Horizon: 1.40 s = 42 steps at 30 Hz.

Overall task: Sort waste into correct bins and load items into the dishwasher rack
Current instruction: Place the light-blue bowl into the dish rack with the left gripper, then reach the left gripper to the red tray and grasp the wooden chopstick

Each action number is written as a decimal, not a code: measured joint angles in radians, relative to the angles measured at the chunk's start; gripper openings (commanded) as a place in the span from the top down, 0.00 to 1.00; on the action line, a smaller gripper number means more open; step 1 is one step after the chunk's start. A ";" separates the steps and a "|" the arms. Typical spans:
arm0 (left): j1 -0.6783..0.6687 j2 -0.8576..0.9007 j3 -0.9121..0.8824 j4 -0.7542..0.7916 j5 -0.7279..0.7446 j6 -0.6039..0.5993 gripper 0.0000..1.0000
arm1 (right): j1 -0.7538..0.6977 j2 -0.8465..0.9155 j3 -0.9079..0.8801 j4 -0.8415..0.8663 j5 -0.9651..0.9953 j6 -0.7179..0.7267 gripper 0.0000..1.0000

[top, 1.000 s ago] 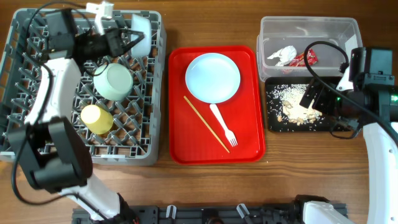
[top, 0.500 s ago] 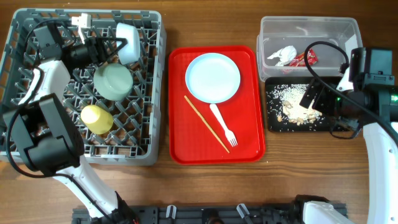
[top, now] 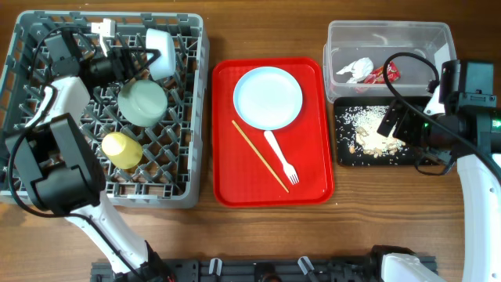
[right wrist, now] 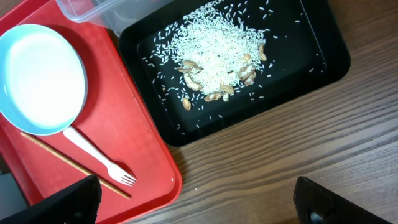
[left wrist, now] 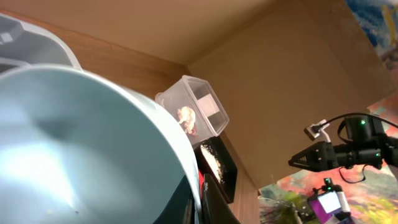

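Note:
My left gripper [top: 141, 61] reaches across the back of the grey dishwasher rack [top: 200, 117], shut on the rim of the small white bowl [top: 162, 53]. That bowl fills the lower left of the left wrist view [left wrist: 81, 149]. The pale green bowl [top: 142, 103] and yellow cup [top: 121, 149] sit in the rack. The plate [top: 268, 97], white fork [top: 280, 157] and wooden stick [top: 258, 155] lie on the red tray [top: 313, 180]. The tissue [top: 356, 69] and red wrapper [top: 385, 74] are in the clear tub [top: 391, 35]. Crumbs [top: 368, 133] lie in the black tray [top: 344, 153]. My right gripper [right wrist: 199, 208] is open and empty, hovering over the black tray.
The right wrist view also shows the plate [right wrist: 40, 78], fork [right wrist: 93, 155], stick [right wrist: 68, 158] and crumbs [right wrist: 217, 53]. Bare wooden table lies in front of both trays. The right arm's cable loops over the clear tub.
My left gripper carried the white bowl left and slightly toward the front within the rack, then almost stopped. The right arm has not moved.

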 measured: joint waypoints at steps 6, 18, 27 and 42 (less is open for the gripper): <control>0.060 0.002 0.000 0.026 0.000 -0.006 0.00 | 0.000 0.000 0.000 -0.001 0.000 0.000 0.00; 0.285 -0.026 0.000 0.196 0.003 -0.370 0.00 | 0.000 0.000 0.000 -0.002 0.000 0.000 0.00; 0.198 -0.185 0.000 0.123 -0.006 -0.489 0.00 | 0.000 0.000 0.000 -0.009 0.000 0.000 0.00; -0.443 -0.405 0.008 -0.550 -0.911 -0.217 0.00 | 0.000 0.000 0.000 -0.019 0.000 -0.005 0.00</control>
